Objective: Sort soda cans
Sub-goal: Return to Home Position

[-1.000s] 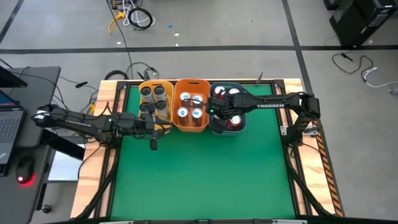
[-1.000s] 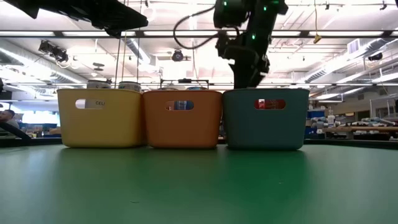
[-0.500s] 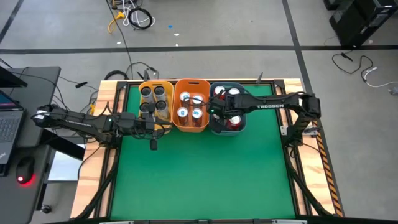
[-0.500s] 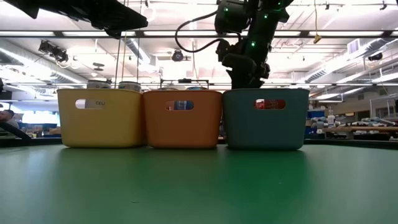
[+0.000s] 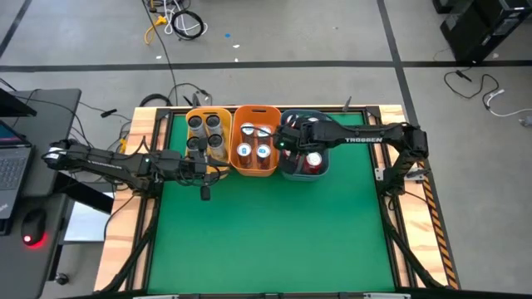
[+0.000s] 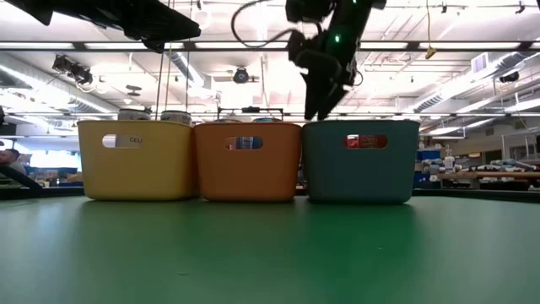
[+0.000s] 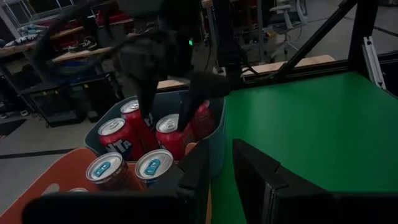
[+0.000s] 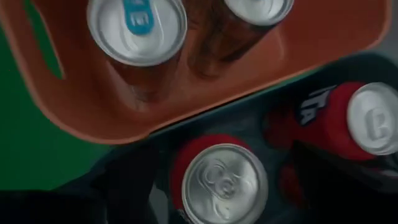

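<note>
Three bins stand side by side at the table's far edge: yellow (image 5: 208, 133) with dark cans, orange (image 5: 256, 148) with blue-marked cans (image 7: 153, 165), blue (image 5: 322, 168) with red cans (image 7: 115, 134). My right gripper (image 6: 319, 108) hangs open just above the blue bin's rim. Its fingers (image 7: 193, 99) stand apart over an upright red can (image 8: 217, 180) and touch nothing. My left gripper (image 7: 221, 168) waits in the air by the yellow bin's near side (image 5: 218, 166), with a narrow gap between its fingers and nothing in it.
The green table (image 5: 274, 232) stretches from the bins to the near edge. A laptop and a mouse (image 5: 33, 239) lie on a side desk to the left. Cables run behind the bins on the floor.
My right gripper has risen out of the blue bin until its fingertips stand above the rim, and it has tipped a little. The red can below it stays upright in the bin. My left arm has kept still.
</note>
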{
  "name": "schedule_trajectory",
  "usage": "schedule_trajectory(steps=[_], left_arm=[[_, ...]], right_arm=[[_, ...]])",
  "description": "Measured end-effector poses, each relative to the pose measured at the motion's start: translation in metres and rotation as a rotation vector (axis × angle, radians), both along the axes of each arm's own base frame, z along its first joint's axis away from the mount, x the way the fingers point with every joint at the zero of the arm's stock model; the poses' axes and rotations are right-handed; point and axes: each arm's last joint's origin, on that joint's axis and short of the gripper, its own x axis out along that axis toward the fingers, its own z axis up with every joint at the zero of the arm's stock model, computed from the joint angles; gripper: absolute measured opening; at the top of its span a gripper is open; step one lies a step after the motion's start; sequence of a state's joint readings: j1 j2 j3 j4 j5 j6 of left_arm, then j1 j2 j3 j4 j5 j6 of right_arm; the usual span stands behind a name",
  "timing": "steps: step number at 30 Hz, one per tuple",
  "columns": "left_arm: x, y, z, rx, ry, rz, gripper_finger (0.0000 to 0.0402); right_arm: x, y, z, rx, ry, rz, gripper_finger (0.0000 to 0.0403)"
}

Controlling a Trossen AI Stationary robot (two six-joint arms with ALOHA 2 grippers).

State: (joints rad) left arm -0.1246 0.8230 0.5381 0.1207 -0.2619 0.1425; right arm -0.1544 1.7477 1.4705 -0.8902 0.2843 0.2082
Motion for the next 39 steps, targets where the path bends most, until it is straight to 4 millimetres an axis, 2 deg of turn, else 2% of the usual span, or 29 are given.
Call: schedule_trajectory(steps=[7, 11, 14, 17, 20, 22, 28, 39], left_arm=[[0.0, 0.0, 0.001, -0.001, -0.008, 0.003, 0.0074], [0.001, 0.0, 0.0, -0.014, -0.007, 0.0, 0.0074], [0.002, 0.0, -0.001, -0.014, -0.002, 0.0, 0.0074], [0.002, 0.0, -0.005, 0.003, -0.008, -0.001, 0.0074], [0.002, 0.0, -0.004, -0.007, -0.052, -0.023, 0.0073], [0.002, -0.001, -0.003, -0.011, -0.067, -0.037, 0.0073], [0.002, -0.001, -0.002, -0.009, -0.078, -0.042, 0.0073], [0.009, -0.001, 0.002, 0.031, -0.147, -0.052, 0.0073]], right_arm=[[0.0, 0.015, 0.038, -0.018, 0.017, 0.068, 0.0346], [0.002, 0.034, 0.047, -0.012, 0.013, 0.135, 0.0309], [0.003, 0.047, 0.039, -0.078, 0.035, 0.186, 0.0246], [0.008, 0.057, 0.018, -0.14, 0.02, 0.27, 0.0156], [0.012, 0.064, 0.0, -0.153, -0.053, 0.358, 0.0053], [0.011, 0.065, -0.005, -0.157, -0.124, 0.397, 0.0015], [-0.005, 0.066, -0.011, -0.173, -0.341, 0.443, 0.0006], [-0.071, 0.061, -0.041, -0.206, -0.726, 0.495, 0.0]])
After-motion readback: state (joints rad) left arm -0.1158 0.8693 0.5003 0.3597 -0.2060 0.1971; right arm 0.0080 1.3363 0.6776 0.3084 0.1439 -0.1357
